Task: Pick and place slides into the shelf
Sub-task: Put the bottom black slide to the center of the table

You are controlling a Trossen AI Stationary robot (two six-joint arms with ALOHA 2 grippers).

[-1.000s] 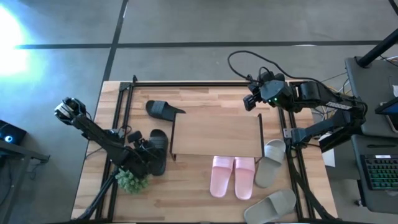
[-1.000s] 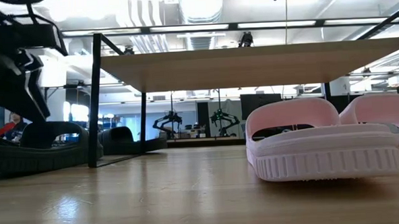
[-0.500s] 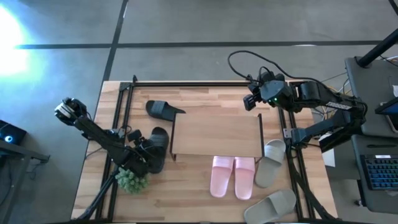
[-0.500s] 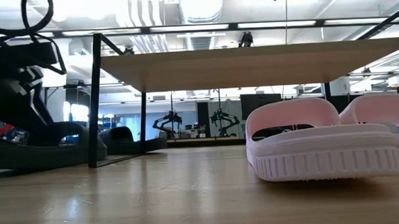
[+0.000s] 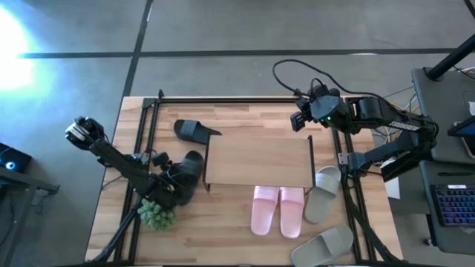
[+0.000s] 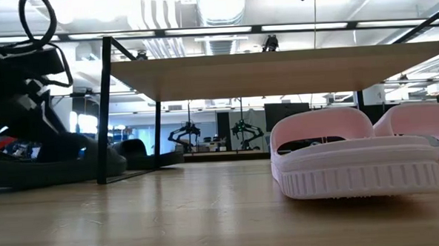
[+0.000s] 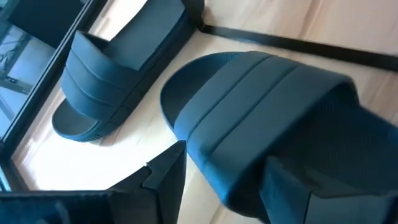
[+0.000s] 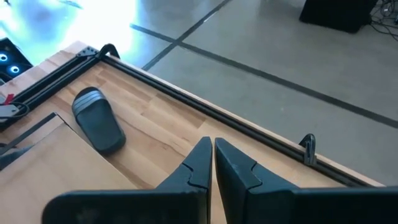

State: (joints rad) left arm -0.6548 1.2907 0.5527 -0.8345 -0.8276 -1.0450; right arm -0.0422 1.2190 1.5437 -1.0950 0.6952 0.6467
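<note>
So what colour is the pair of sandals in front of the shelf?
Pale pink sandals, clearest in the high view.

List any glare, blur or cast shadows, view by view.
High view: white glare blooms over the floor at upper left. Left wrist view: the near black slide is soft. Low view: ceiling lights blow out; the pink slide is sharp. Right wrist view: glare washes the floor.

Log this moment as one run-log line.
left gripper: open, astride near black rubber slide beside light-wood shelf | right gripper: shut, waiting over table's far edge | placed: none visible
</note>
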